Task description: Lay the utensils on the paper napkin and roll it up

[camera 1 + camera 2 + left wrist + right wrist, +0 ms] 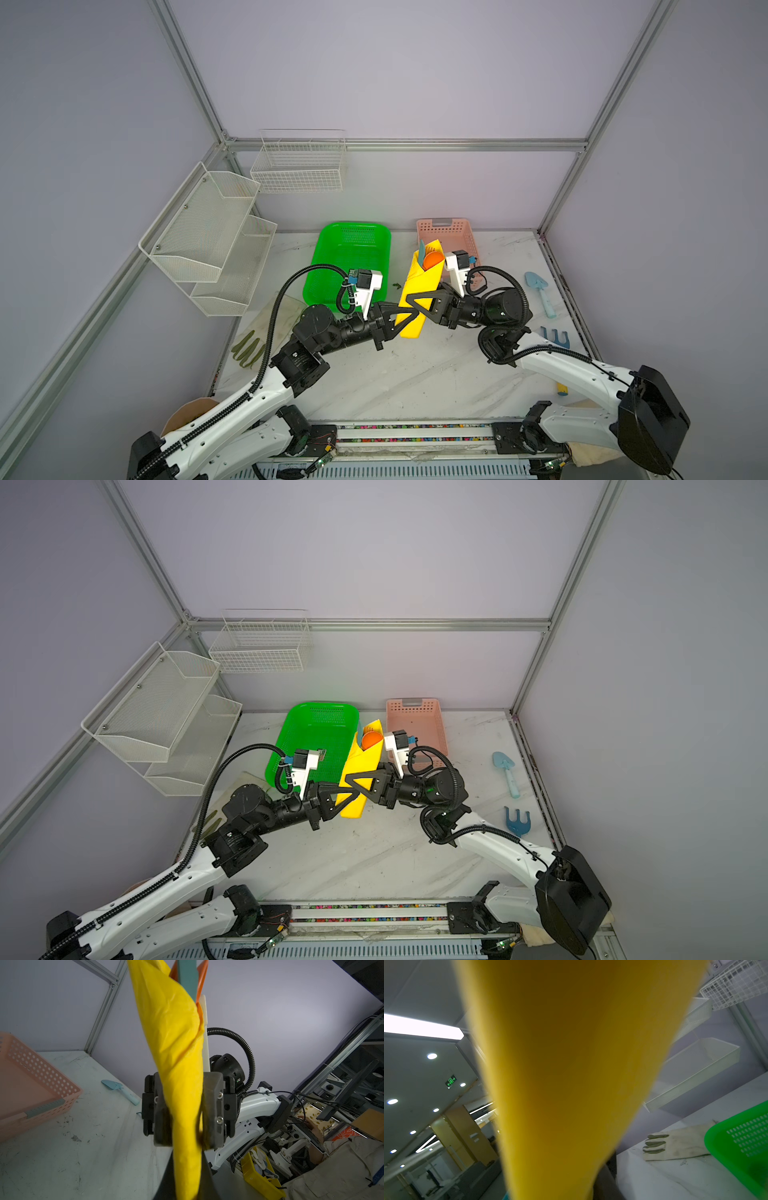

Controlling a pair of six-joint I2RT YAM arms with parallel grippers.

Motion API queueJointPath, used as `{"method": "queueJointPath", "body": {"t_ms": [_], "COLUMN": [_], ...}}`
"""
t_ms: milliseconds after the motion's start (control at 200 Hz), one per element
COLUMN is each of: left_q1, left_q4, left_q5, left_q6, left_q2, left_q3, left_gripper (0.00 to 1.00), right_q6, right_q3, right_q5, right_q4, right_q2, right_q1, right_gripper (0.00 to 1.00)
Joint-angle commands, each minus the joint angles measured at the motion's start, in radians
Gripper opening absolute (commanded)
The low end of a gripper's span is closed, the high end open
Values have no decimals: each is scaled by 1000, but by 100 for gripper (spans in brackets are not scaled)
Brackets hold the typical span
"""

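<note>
Rolling stage, nearly done: bright yellow paper napkin (419, 278) wrapped round orange and teal plastic utensils (433, 259), held above bench (395, 374); left fingers (409, 313) clamp lower end, right fingers (415, 298) closed mid-roll. Next, likely: tighten wrap, lay down without unrolling.

Yellow paper napkin (419, 286) rolled into tube, in air, tilted, w/ orange spoon (433, 259) + teal piece (422, 248) sticking out top.

Green emergency-exit sign (450, 1081) below ceiling in right wrist view; pictogram only, lettering too small to read.
</note>
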Motion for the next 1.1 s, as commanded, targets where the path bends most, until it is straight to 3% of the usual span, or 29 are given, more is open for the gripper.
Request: {"method": "queueJointPath", "body": {"t_ms": [0,250,420,495,650,815,840,870,990,1095], "left_q1": [12,17,19,20,28,30,30,31,40,54], "left_q4": [22,10,-2,-21,-43,-115,-131,-155,-308,-505], "left_q5": [12,10,-4,-22,-37,-42,-49,-61,-178,-455], "left_q6": [-1,0,1,7,10,35,40,54,113,141], "left_q2": [-20,-31,-27,-33,-47,-64,-71,-81,-149,-222], "left_q3": [-40,-36,-33,-32,-28,-5,-1,4,36,79], "left_gripper": [0,0,0,11,49,63,80,87,92,93], "right_q6": [9,-1,-63,-74,-81,-74,-74,-74,-119,-185], "right_q3": [14,-4,24,31,49,42,43,45,72,127], "right_q5": [-17,7,42,59,89,120,124,128,167,217], "right_q4": [39,18,-116,-154,-214,-220,-226,-236,-343,-485], "right_q2": [7,-12,-34,-40,-36,-43,-47,-51,-72,-68], "right_q1": [4,4,4,3,4,4,3,3,-1,-6], "right_gripper": [16,0,0,0,0,0,0,0,0,0]}}
